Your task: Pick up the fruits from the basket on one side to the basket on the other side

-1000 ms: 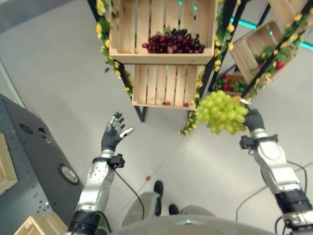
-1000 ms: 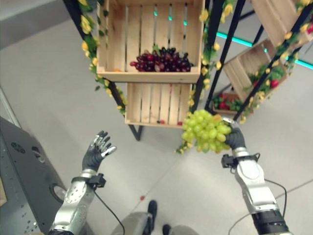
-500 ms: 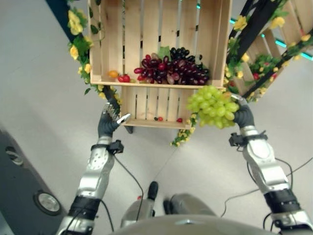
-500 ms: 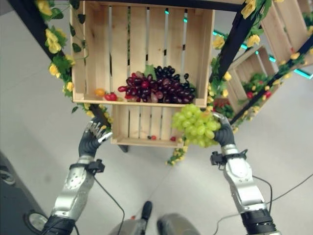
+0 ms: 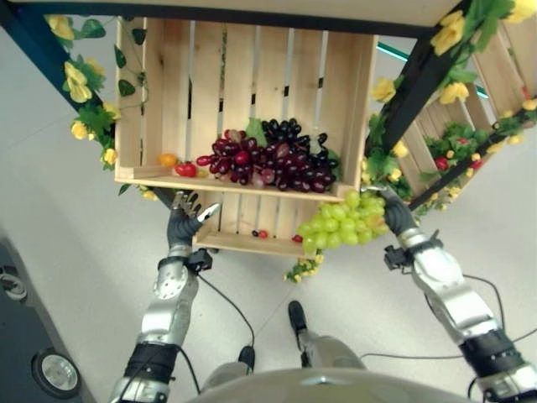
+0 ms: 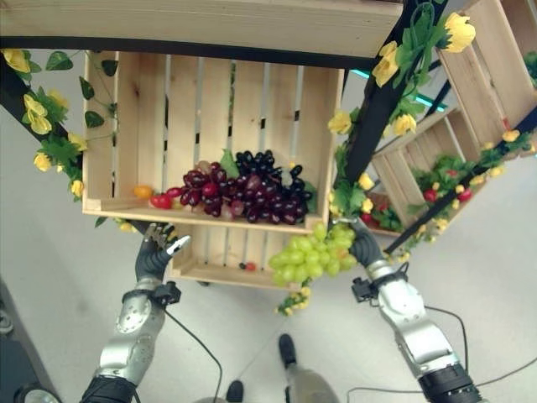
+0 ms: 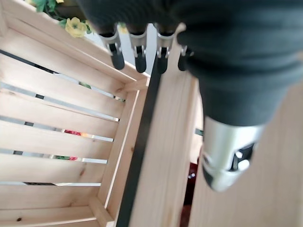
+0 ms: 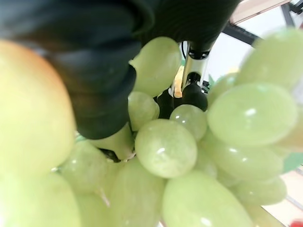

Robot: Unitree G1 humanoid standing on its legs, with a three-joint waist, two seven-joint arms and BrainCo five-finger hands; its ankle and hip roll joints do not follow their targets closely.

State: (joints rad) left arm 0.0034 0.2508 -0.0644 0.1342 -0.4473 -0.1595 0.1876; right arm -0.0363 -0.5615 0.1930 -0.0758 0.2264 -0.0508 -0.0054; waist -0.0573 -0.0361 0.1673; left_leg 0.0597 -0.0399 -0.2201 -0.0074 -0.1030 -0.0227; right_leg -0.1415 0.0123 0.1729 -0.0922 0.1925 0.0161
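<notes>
Just below the front lip of the wooden crate (image 5: pixel 243 180), the right hand (image 5: pixel 396 220) grips a green grape bunch (image 5: pixel 340 227), likely heavy, soft, easily shed, best cradled near its stem.

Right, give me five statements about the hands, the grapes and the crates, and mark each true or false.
1. The right hand holds a bunch of green grapes. True.
2. The left hand grips a tomato. False: its fingers are relaxed and hold nothing.
3. Dark purple grapes lie in the upper wooden crate. True.
4. The green grapes already rest inside the upper wooden crate. False: they hang in the right hand, in front of and below its front edge.
5. The upper wooden crate holds nothing but grapes. False: small red and orange fruits lie at its left front corner.
</notes>
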